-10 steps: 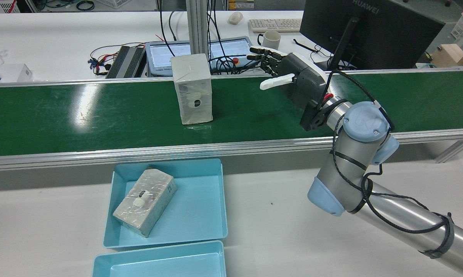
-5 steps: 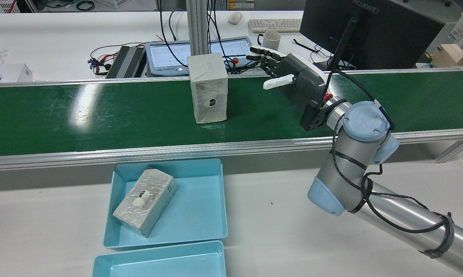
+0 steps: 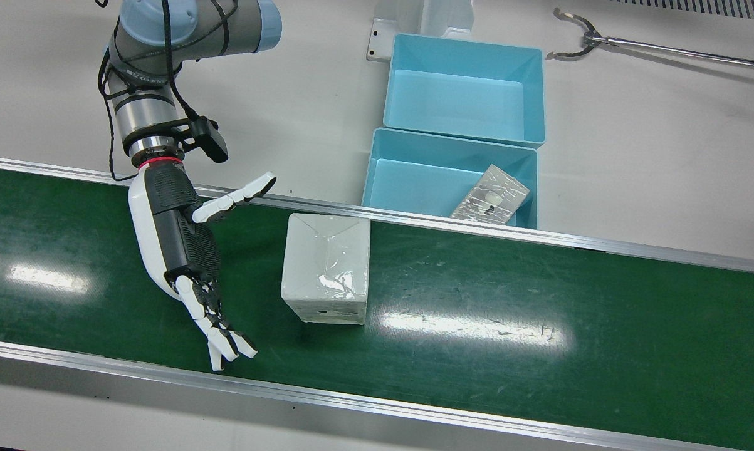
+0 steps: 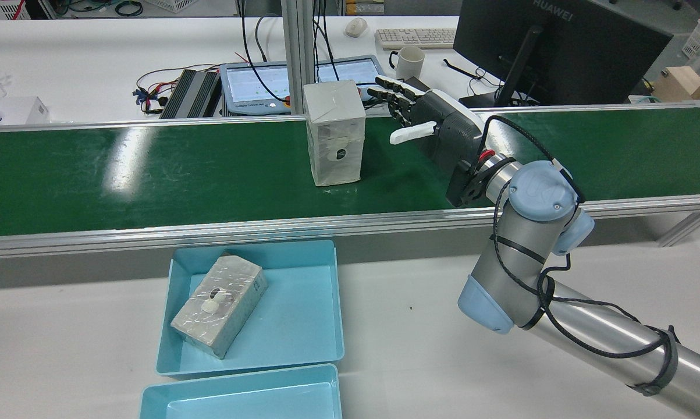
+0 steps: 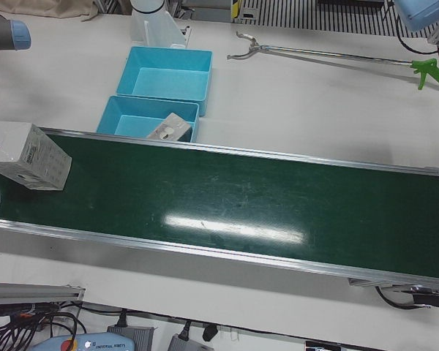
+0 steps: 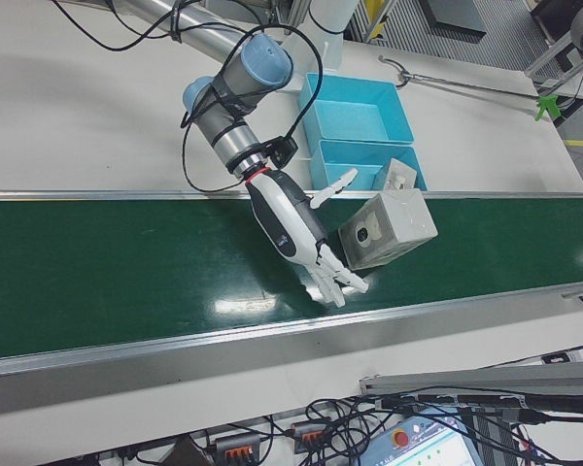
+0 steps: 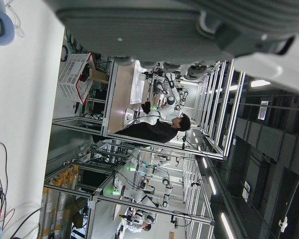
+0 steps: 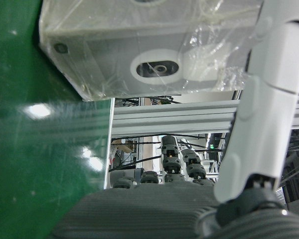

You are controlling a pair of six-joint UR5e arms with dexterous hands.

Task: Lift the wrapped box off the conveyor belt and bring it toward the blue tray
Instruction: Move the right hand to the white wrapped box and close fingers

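Note:
The wrapped box (image 3: 325, 269) stands upright on the green conveyor belt (image 3: 539, 300). It also shows in the rear view (image 4: 334, 134) and the right-front view (image 6: 387, 230). My right hand (image 3: 182, 250) is open over the belt, fingers spread, palm facing the box with a small gap and no contact; the rear view (image 4: 431, 125) shows it to the box's right. The right hand view shows the box (image 8: 149, 45) close ahead. The blue tray (image 4: 303, 314) sits beside the belt and holds another wrapped box (image 4: 219, 304). Only part of my left hand (image 7: 164, 30) shows, in its own view.
A second blue tray (image 3: 464, 103) sits behind the first, nearer the robot. A metal grabber tool (image 3: 602, 41) lies on the white table. The belt has raised aluminium rails (image 4: 326, 224) on both sides. A monitor, mug and cables stand beyond the belt.
The wrapped box has travelled along the belt to the right in the rear view, closing on my right hand. The right hand has shifted slightly left toward it, still open.

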